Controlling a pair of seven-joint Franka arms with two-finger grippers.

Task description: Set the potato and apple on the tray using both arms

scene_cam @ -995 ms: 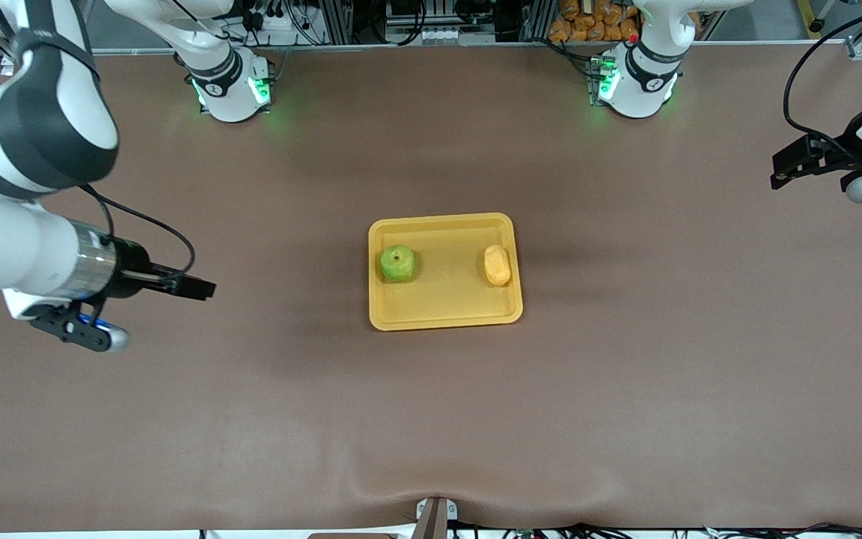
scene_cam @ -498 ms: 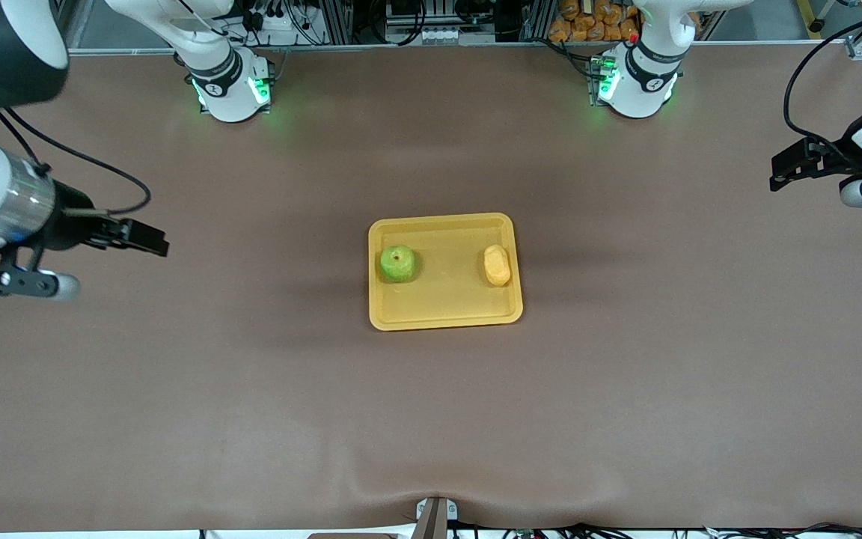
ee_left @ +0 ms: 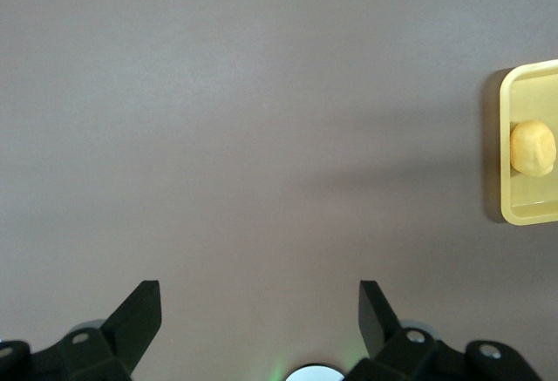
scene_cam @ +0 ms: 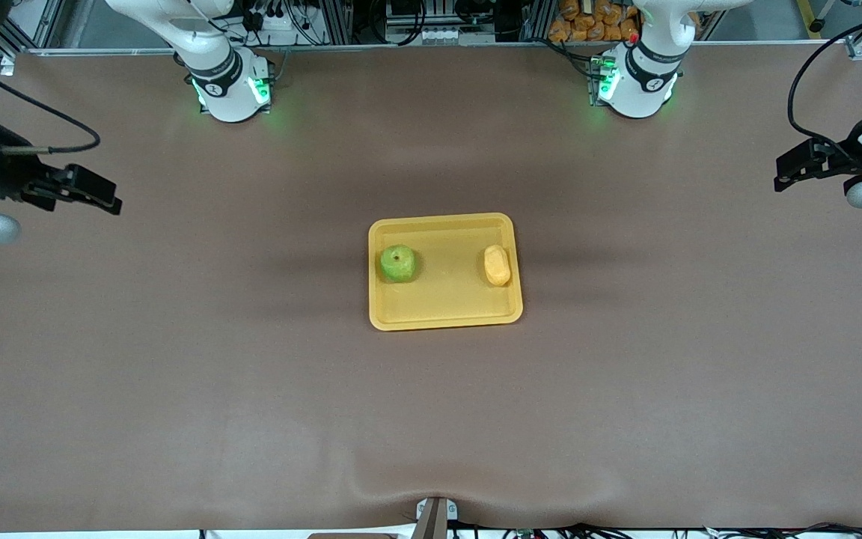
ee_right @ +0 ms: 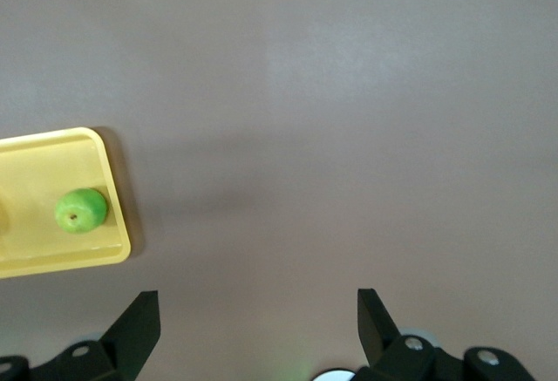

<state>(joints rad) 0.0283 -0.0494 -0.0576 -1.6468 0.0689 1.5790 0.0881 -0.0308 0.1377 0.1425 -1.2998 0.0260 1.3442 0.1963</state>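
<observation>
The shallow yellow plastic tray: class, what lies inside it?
In the tray: a round green apple and an oblong yellow-orange potato, apart. Their undersides are hidden.

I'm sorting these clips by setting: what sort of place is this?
Most likely a robotics lab workbench, not a kitchen. Two white arms are bolted along one edge of a brown-covered table, with cables and aluminium framing past them. The only items are an apple and a potato on a tray.

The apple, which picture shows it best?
The front view: the apple sits whole and unblocked in the tray, stem dimple up, with the potato beside it. The right wrist view shows it too, larger, near the tray's end. The left wrist view shows only the potato, no apple.
</observation>
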